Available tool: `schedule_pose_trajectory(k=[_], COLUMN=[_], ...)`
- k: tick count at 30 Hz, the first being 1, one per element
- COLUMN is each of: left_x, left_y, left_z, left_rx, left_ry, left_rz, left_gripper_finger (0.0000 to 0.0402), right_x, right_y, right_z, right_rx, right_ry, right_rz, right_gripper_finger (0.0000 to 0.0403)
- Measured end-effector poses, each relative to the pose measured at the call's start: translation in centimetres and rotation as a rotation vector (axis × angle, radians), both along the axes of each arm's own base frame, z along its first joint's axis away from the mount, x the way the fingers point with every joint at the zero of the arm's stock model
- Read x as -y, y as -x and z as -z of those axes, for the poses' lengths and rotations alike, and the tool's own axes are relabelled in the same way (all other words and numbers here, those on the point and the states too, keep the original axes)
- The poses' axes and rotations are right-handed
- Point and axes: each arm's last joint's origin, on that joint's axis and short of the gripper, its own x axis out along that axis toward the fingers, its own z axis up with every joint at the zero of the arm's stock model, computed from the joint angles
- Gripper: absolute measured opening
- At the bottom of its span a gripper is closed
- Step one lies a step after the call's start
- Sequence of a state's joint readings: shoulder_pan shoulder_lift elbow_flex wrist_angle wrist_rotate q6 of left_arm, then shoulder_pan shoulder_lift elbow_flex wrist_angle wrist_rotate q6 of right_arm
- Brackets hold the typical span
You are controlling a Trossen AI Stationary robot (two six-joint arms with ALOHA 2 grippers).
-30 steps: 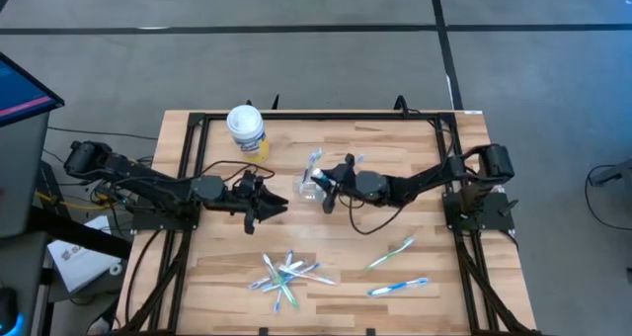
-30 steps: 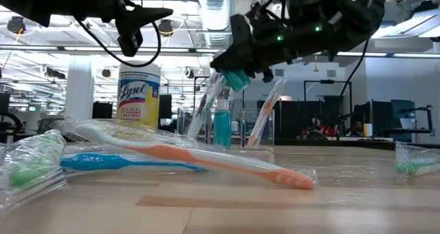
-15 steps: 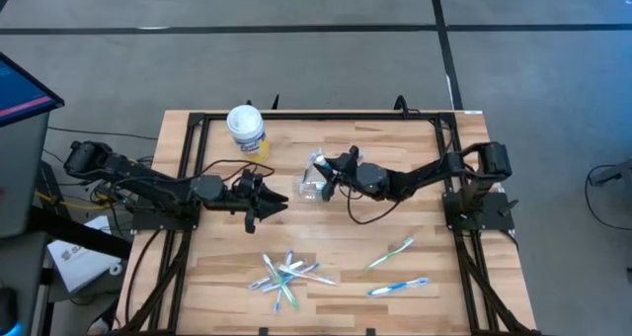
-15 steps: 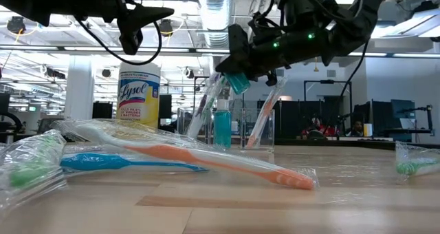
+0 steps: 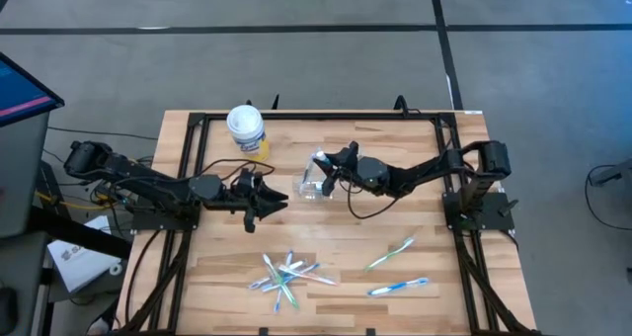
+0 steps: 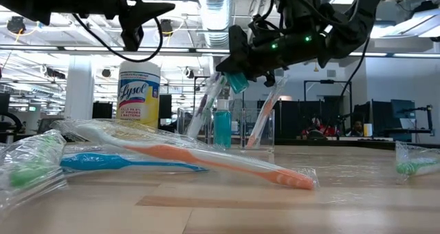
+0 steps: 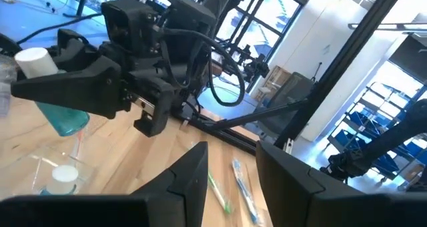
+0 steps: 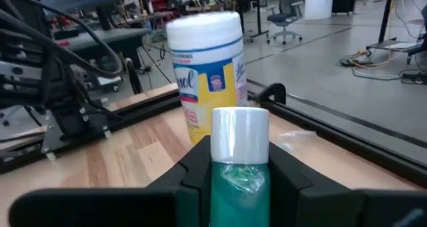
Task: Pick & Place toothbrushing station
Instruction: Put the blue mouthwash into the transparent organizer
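The white tub (image 6: 139,91) reads "Lysol". The right tool (image 8: 239,161) grips a teal bottle, its lower part showing below the fingers. The left tool (image 7: 230,167) hangs open, empty.

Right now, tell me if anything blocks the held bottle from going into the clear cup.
Nothing visible does. The right gripper holds the teal bottle just above the clear cup, whose mouth is partly filled by toothbrushes and another bottle.
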State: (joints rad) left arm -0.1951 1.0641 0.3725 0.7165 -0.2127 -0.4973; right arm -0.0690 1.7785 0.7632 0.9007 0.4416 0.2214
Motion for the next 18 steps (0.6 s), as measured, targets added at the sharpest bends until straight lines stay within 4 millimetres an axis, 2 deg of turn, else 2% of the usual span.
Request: schedule_pose_trajectory(k=[9,18], left_x=[0.0,0.0], left_y=[0.0,0.0], left_z=[-0.1,-0.1], left_rx=[0.009,0.01], left_ry=[-0.002,-0.024], left_rz=[0.0,-0.001], left_gripper_finger=[0.0122,0.0122], right_x=[0.2,0.2], right_y=[-1.3,-1.6], right_z=[2.3,2.5], right_rx=[-0.01,-0.009], right_ry=[-0.008,-0.012], right_rz=[-0.033,-0.045], right_gripper_finger=[0.0082,0.0082])
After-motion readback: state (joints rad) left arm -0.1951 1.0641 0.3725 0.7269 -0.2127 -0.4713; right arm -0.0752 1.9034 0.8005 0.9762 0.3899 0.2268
